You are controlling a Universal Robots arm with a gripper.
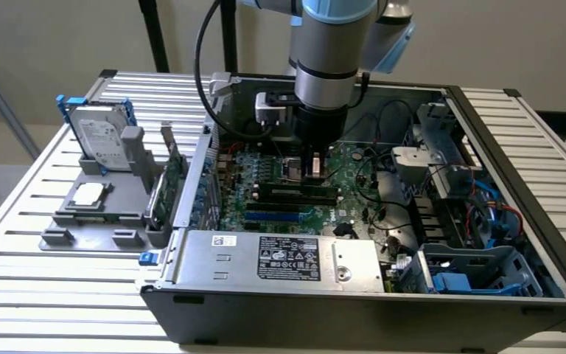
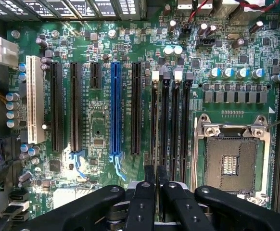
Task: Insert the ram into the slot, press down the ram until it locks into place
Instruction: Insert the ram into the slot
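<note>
Found the ram point(image 1: 293, 193) standing on edge in the slot point(image 2: 154, 96), at about twelve o'clock from the jaws. Saw the jaws drawn narrow, seemingly pinching its top edge. Judged insertion begun, but pressing home and locking not yet shown.

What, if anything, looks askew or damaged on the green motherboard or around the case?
Nothing stands out. The long black memory slots lie parallel and intact on the green motherboard, and the black gripper hangs over the board near them.
</note>
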